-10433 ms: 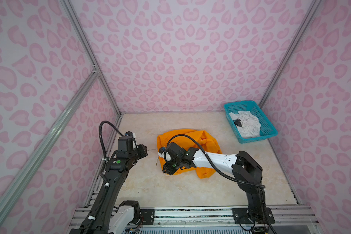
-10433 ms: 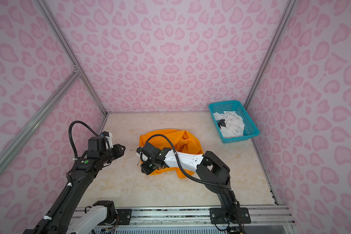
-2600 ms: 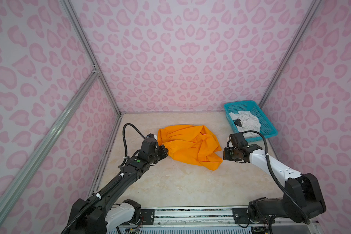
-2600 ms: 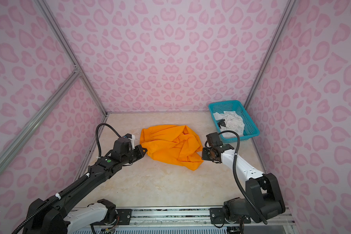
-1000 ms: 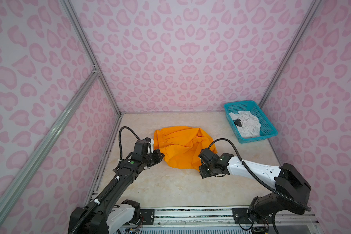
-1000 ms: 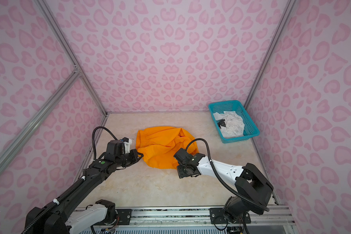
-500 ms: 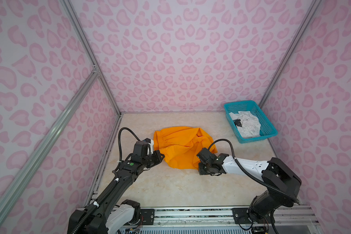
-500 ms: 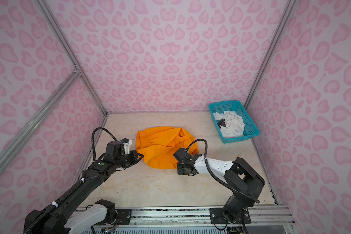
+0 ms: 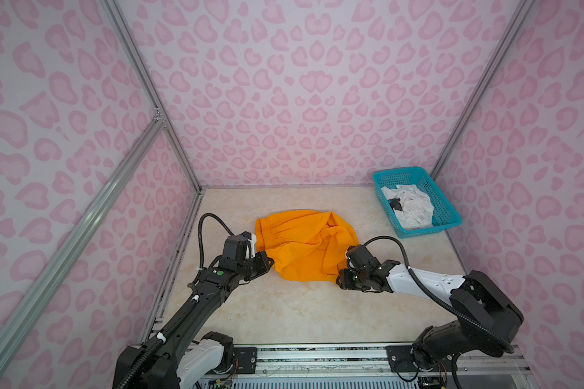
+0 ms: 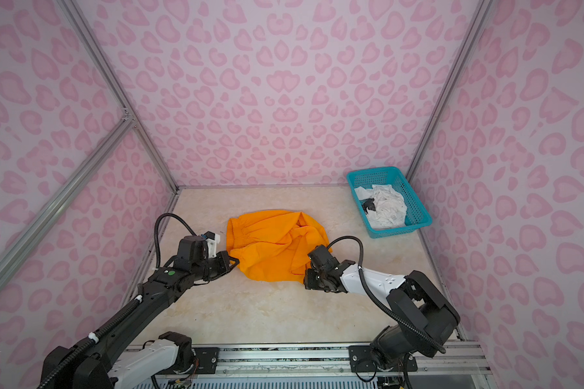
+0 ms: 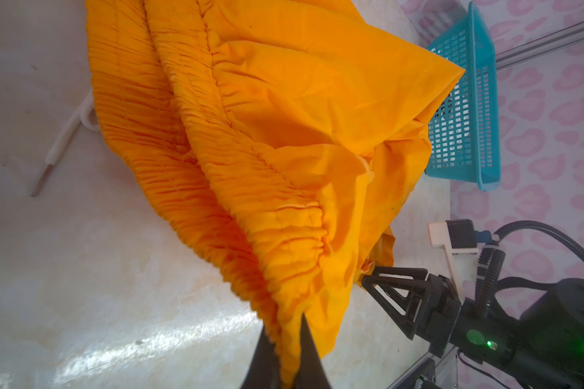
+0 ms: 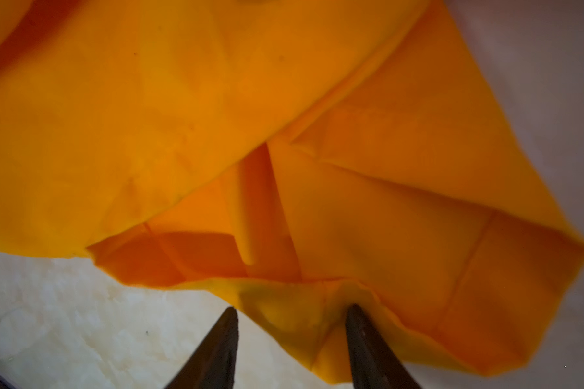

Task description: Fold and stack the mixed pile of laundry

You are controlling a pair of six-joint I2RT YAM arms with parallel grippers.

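Quick count: two garments, one basket, two arms. The orange shorts (image 9: 304, 246) lie rumpled in the middle of the marble table (image 9: 284, 313), with the gathered waistband on the left side and the loose legs bunched to the right. The white T-shirt (image 9: 408, 207), showing a dark patch of print, is crumpled inside the teal basket (image 9: 422, 232) at the far right corner, well apart from the shorts and both arms.

On to the tools. The left gripper (image 9: 268, 264) is at the near-left corner of the shorts. In the left wrist view its fingers (image 11: 305, 340) are pressed together with the waistband corner pinched between them, and orange cloth rises from that pinch. One white drawstring (image 11: 66, 134) end trails onto the bare table beyond the waistband.

The right gripper (image 9: 340, 279) sits low at the near-right edge of the shorts. In the right wrist view its jaws stand apart, and a folded hem droops into the gap. One fingertip (image 12: 354, 313) touches the cloth while the other is over bare marble, so nothing is clamped there.

So the shorts lie between the two grippers, held on the left only.
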